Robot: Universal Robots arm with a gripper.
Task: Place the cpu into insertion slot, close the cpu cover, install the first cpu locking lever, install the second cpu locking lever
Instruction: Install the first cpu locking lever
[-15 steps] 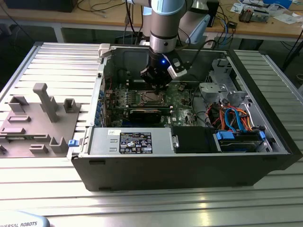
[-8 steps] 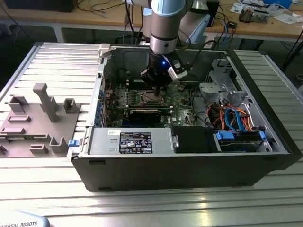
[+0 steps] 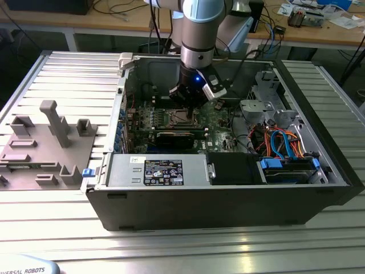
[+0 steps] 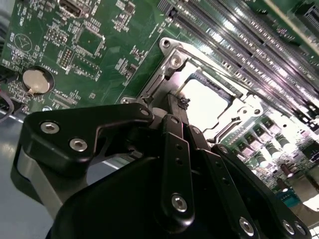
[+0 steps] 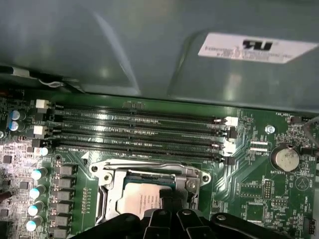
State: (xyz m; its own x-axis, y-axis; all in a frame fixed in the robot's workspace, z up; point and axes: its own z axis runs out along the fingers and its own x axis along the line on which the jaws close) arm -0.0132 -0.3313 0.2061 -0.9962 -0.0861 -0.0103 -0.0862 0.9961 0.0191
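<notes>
In the exterior view my gripper (image 3: 186, 104) hangs low inside the open computer case, right over the insertion slot (image 3: 181, 117) of the green board. Both wrist views show the cpu (image 4: 202, 102) (image 5: 138, 199) lying flat in the slot, its silver top bright. The cpu cover (image 5: 105, 196) (image 4: 158, 85) lies down around it as a silvery frame. My gripper (image 4: 177, 107) (image 5: 167, 203) has its black fingers drawn together, shut, with the tips just above the cpu's edge. Whether they touch the cover or a lever I cannot tell.
Long memory slots (image 5: 139, 132) run beside the socket, and the case wall (image 5: 149, 50) rises behind them. A round coin battery (image 5: 285, 158) and a row of capacitors (image 5: 36, 191) flank the socket. Drive cages and cables (image 3: 279, 142) sit at the exterior view's right; a grey fixture plate (image 3: 45, 142) lies outside the case.
</notes>
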